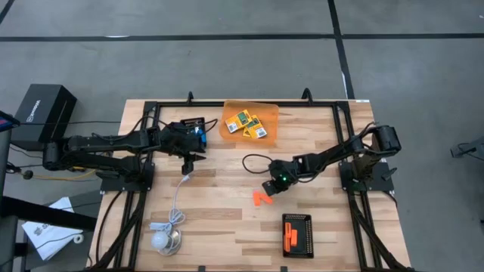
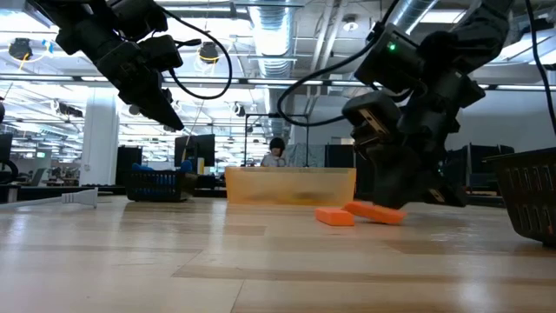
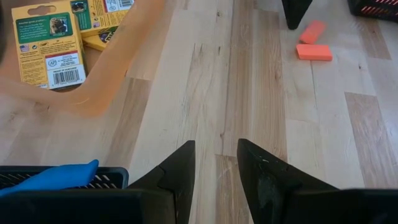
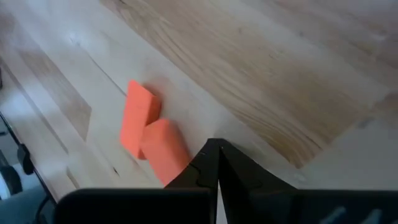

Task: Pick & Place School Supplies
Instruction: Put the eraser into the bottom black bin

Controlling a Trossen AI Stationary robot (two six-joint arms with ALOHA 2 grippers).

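Two short orange sticks (image 1: 261, 198) lie touching each other on the wooden table, right by my shut right gripper (image 1: 268, 187), which slants down with its tips (image 4: 214, 148) beside the end of the nearer stick (image 4: 165, 152). The other stick (image 4: 138, 118) lies behind it. My left gripper (image 1: 189, 162) hangs open above bare wood, with nothing between its fingers (image 3: 214, 149). Yellow-and-green crayon boxes (image 1: 248, 123) lie in an orange tray (image 1: 271, 113). Blue scissors handles (image 3: 50, 177) show in a black tray (image 1: 185, 125) under my left wrist. My right gripper's shut fingertips (image 4: 205, 163) stand close against the side of the nearer orange stick's end (image 4: 180, 163), coming down at a slant from above. Whether they touch it I cannot tell. Both sticks lie flat on the table.
A black tray (image 1: 304, 225) holding more orange sticks sits near the front edge on the right. A white cable with a round puck (image 1: 162, 239) lies at the front left. Bare wood stretches between the two grippers.
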